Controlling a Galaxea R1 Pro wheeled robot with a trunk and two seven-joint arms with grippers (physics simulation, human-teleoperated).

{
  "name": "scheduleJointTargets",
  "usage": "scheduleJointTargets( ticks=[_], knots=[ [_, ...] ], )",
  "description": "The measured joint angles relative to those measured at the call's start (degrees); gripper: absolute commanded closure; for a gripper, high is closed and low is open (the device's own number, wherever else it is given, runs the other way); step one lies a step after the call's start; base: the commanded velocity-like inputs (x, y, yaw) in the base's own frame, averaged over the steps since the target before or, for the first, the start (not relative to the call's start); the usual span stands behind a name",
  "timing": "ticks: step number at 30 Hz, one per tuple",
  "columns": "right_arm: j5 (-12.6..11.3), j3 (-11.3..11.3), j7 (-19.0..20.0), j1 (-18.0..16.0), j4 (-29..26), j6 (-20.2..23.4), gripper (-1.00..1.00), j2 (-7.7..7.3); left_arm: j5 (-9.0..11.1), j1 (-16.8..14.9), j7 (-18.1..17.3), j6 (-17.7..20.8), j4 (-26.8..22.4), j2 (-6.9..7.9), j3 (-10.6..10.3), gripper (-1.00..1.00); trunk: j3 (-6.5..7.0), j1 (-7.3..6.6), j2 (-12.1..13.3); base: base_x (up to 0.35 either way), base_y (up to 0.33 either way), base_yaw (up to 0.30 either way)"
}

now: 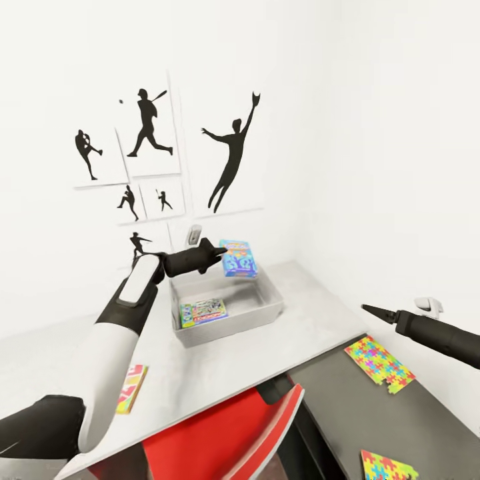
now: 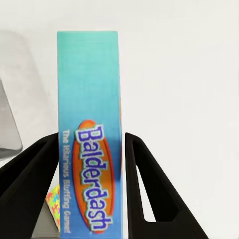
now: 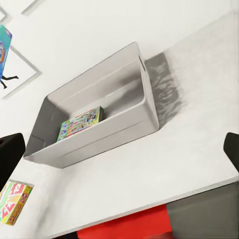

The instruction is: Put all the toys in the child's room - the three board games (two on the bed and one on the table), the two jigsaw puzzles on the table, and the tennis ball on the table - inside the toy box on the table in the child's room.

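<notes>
Toy box, the shallow light-grey bin with sloped sides and thick rim (image 1: 267, 313), sits centre frame in my head view on the pale grey-white table top (image 1: 200, 373). Inside it, at its left end, lies the green-edged printed board game box (image 1: 203, 311); also seen in my right wrist view (image 3: 79, 122).

Small blue "Balderdash" game box (image 1: 238, 258) hangs above the bin's back right part, clamped between my left gripper's (image 1: 220, 252) black fingers (image 2: 35, 184); left wrist view shows both fingers pressed on its sides, box (image 2: 89, 134) on edge.

Yellow-green-red flat game box (image 1: 132, 388) lies lower left on the table top, well apart from the bin; right wrist view has it at lower left (image 3: 14, 201).

Two multicoloured jigsaw puzzle mats on the lower dark-grey table section (image 1: 347, 413): one at right (image 1: 379, 363), one at the bottom edge (image 1: 387, 467), partly cut off.

My right gripper (image 1: 377, 311) hovers at right, above the dark section, holding nothing; fingers spread wide in the right wrist view.

Red chair (image 1: 220, 433) under the table edge, bottom centre. Black silhouette baseball-player pictures (image 1: 150, 123) on the white wall, upper left.
</notes>
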Motion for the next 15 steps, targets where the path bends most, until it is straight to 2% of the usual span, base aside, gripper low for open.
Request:
scheduleJointTargets(
  ticks=[4, 8, 11, 12, 15],
  knots=[
    [0.00, 0.00, 0.03, -0.04, 0.00, 0.00, -1.00, -0.11, -0.84, -0.55, 0.29, 0.22, 1.65, 0.08, 0.08, 1.00, 0.00, 0.00, 0.00, 0.000, 0.000, -0.068],
    [-0.02, 0.00, 0.61, -0.07, -0.03, 0.00, -1.00, -0.30, -1.25, -1.92, 0.12, 0.62, 5.31, 0.24, 0.13, 1.00, 0.00, 0.00, 0.00, 0.000, 0.000, -0.028],
    [-0.01, -0.03, 2.69, -0.09, -0.03, 0.02, -1.00, -0.41, -1.39, -2.70, -0.25, 0.35, 7.79, 0.31, 0.15, 1.00, 0.00, 0.00, -0.01, 0.000, 0.000, -0.012],
    [-0.01, -0.05, 4.45, -0.09, -0.03, 0.03, -1.00, -0.59, -1.50, -2.99, -0.42, 0.13, 8.74, 0.41, 0.22, 1.00, 0.00, 0.00, -0.01, 0.000, 0.000, -0.006],
    [0.04, -0.06, 6.37, -0.10, -0.02, 0.05, -1.00, -0.88, -1.38, -3.21, -0.66, -1.16, 9.58, 0.62, 0.32, 1.00, 0.00, 0.00, -0.01, 0.000, 0.000, -0.005]
  ],
)
